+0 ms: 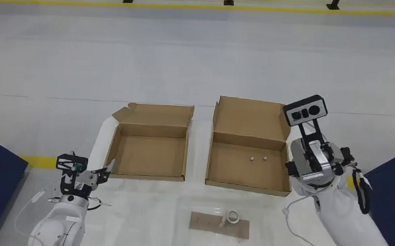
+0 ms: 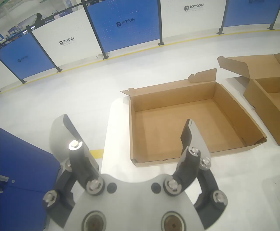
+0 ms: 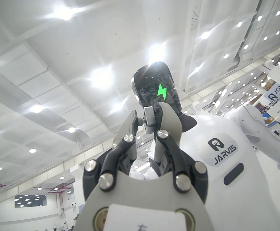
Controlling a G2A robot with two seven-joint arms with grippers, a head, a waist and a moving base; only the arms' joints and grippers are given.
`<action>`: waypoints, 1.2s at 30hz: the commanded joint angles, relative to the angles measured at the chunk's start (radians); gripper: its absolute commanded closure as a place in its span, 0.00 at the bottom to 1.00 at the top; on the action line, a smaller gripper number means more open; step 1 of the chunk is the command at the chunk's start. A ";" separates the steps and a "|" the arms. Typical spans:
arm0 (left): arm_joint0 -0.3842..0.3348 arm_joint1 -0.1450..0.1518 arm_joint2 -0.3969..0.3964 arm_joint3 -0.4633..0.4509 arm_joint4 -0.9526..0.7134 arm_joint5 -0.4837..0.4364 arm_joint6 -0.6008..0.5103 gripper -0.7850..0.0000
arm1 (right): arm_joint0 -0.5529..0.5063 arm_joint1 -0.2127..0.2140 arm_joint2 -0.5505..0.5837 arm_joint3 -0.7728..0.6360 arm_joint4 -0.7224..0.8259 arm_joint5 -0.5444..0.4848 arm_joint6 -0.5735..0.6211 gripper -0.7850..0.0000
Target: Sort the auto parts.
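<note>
Two open cardboard boxes stand side by side on the white table. The left box (image 1: 147, 155) (image 2: 188, 122) is bare inside. In the right box (image 1: 246, 169) (image 2: 264, 91) lie two small pale parts (image 1: 251, 157). My left gripper (image 1: 106, 168) (image 2: 126, 122) hovers open and holds nothing, just off the left box's near left corner. My right gripper (image 1: 310, 160) (image 3: 146, 119) is raised beside the right box and turned upward, shut on a small grey metal part (image 3: 148, 122).
Near the table's front edge lies a clear plastic bin (image 1: 220, 235) with a flat cardboard piece (image 1: 208, 223) and a white ring-shaped part (image 1: 232, 216) on it. Blue and white partition panels (image 2: 122, 24) stand far behind on the floor.
</note>
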 commanded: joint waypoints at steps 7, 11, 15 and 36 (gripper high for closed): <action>0.000 0.000 0.000 0.000 0.000 0.000 0.000 0.00 | -0.015 -0.008 0.041 -0.001 -0.118 0.015 -0.011 1.00; 0.000 0.000 0.000 0.000 0.000 0.000 0.000 0.00 | -0.025 -0.017 0.051 -0.011 -0.088 0.022 -0.003 1.00; 0.000 0.000 0.000 0.000 0.000 0.000 0.000 0.00 | -0.037 -0.030 0.056 -0.022 -0.008 0.033 0.016 1.00; 0.000 0.000 0.000 0.000 0.000 0.000 0.000 0.00 | -0.071 -0.064 0.148 -0.047 -0.112 0.073 0.017 1.00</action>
